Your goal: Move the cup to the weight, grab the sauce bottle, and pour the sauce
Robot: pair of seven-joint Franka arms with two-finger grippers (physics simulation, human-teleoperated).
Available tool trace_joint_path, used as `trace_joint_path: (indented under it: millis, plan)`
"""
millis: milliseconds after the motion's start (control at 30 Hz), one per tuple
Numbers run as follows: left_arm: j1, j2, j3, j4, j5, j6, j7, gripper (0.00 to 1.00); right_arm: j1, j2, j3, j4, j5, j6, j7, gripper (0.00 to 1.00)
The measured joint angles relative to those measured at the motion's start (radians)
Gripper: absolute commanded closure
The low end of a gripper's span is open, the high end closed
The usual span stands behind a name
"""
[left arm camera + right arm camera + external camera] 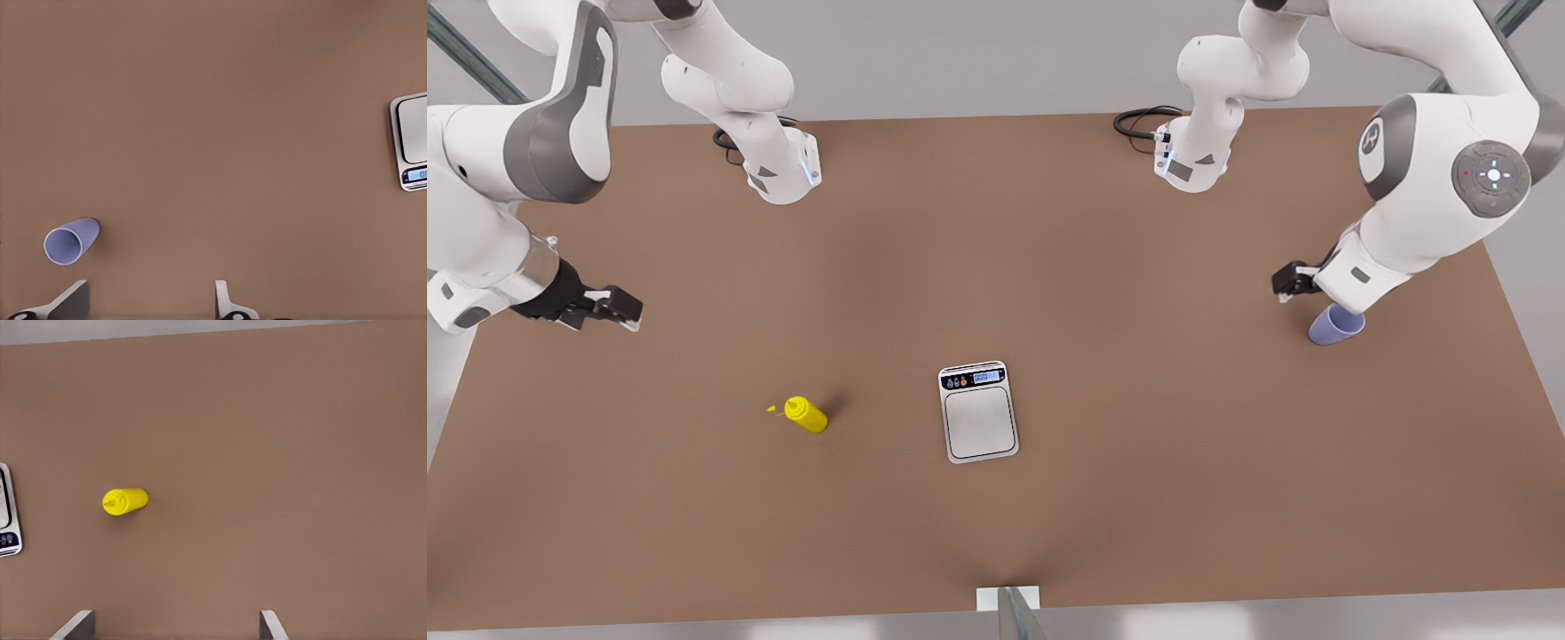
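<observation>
Small lavender-blue tumbler cup (1336, 324) stands on the brown desk (1138, 498) at the front view's right, just beside and partly under the left claw (1286, 286), untouched. In the left wrist view the cup (71, 241) sits off to one side of the left claw's fingers (223, 298), which are spread wide and empty. Bright yellow squeeze sauce bottle (807, 415) sits on the desk, well apart from the right claw (618, 311), also wide open, holding nothing. Flat white-rimmed scale, the weight (978, 412), lies mid-desk between bottle and cup.
</observation>
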Motion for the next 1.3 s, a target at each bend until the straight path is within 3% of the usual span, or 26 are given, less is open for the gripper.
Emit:
trace_joint_path:
  millis: [67,133,233,300,433,833,1233,1267,1300]
  plan:
    - [0.003,0.007,0.013,-0.034,0.002,0.002,-0.012,0.00,-0.004,0.000,0.001,0.000,0.001,0.000,-0.003,0.00]
    - [0.107,0.016,0.050,-0.139,0.006,0.056,0.003,0.00,0.008,0.000,0.002,0.000,-0.001,0.000,-0.003,0.00]
    - [0.279,0.025,0.095,-0.349,0.005,0.290,0.280,0.00,0.003,0.000,0.005,0.001,0.000,0.000,-0.001,0.00]
    - [0.305,0.010,0.167,-0.514,0.004,0.438,0.459,0.00,0.007,0.000,0.002,0.015,0.030,0.000,0.002,0.00]
    - [0.366,0.046,0.170,-0.617,0.001,0.591,0.533,0.00,0.000,0.000,0.001,0.015,0.030,-0.001,-0.001,0.00]
    - [0.483,0.161,0.172,-0.653,-0.037,0.720,0.562,0.00,0.002,0.000,0.002,0.015,0.030,-0.007,0.006,0.00]
    - [0.482,0.225,0.166,-0.685,-0.101,0.808,0.564,0.01,0.002,0.000,-0.022,0.012,0.087,-0.020,0.008,0.00]
    - [0.482,0.225,0.165,-0.684,-0.108,0.808,0.564,0.32,-0.013,0.000,-0.031,0.010,0.107,-0.021,0.008,0.00]
    - [0.482,0.225,0.164,-0.684,-0.117,0.808,0.564,0.51,-0.037,0.002,-0.038,0.006,0.139,-0.032,0.007,0.00]
